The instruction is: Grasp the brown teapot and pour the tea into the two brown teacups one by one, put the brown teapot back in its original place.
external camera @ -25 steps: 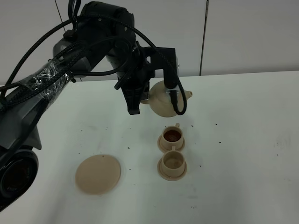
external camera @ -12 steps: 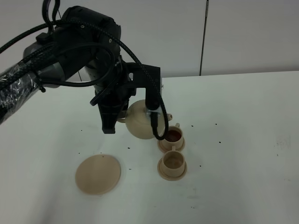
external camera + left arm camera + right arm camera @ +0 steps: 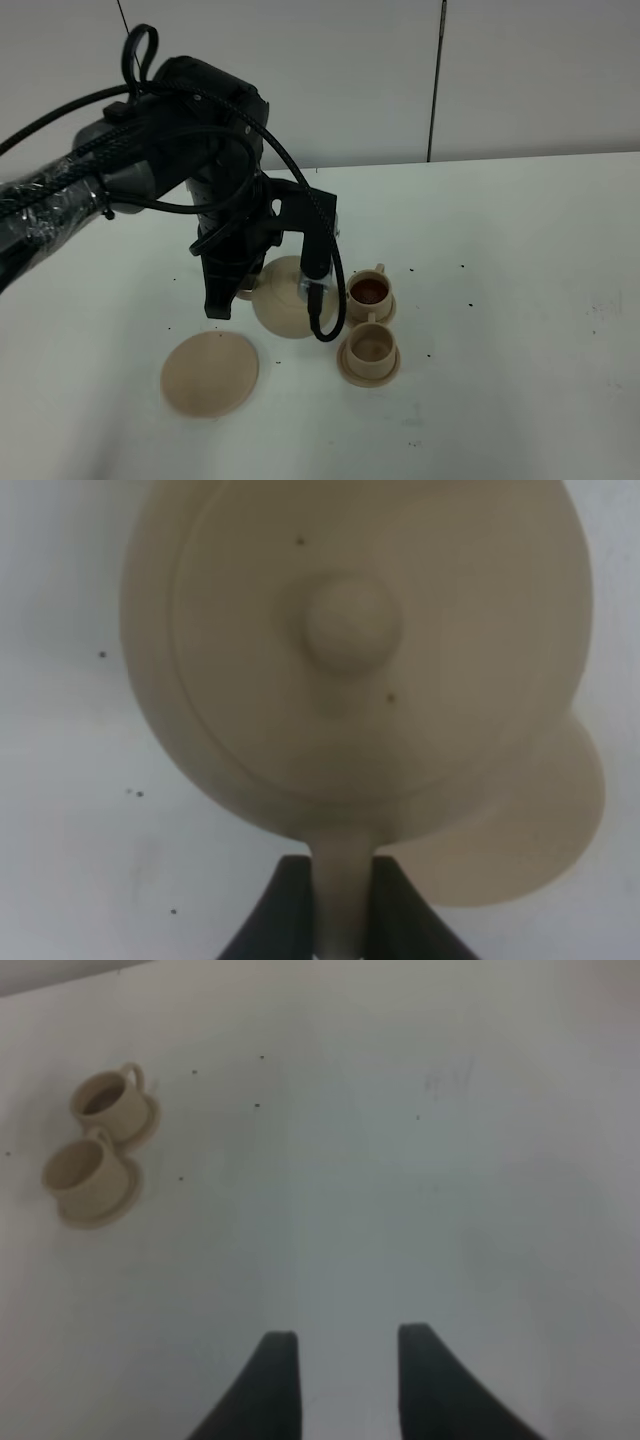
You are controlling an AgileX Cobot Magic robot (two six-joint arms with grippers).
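Note:
My left gripper [image 3: 250, 287] is shut on the loop handle of the brown teapot [image 3: 285, 305] and holds it upright and low over the table, between the large flat saucer [image 3: 210, 373] and the two brown teacups. The far cup [image 3: 368, 292] holds dark tea. The near cup [image 3: 370, 347] looks pale inside. In the left wrist view the gripper [image 3: 343, 905] pinches the handle, the teapot lid [image 3: 350, 630] fills the frame and an edge of the saucer [image 3: 530, 830] shows beyond it. My right gripper [image 3: 345, 1380] is open and empty, far from the cups [image 3: 108, 1100] [image 3: 85, 1175].
The white table [image 3: 520, 300] carries small dark specks around the cups. A white wall [image 3: 500, 70] stands behind the table's far edge. The left arm's cables [image 3: 60, 190] hang over the table's left side.
The left gripper has carried the teapot from behind the cups down and toward the front left, close beside the large saucer. The teapot now sits level.

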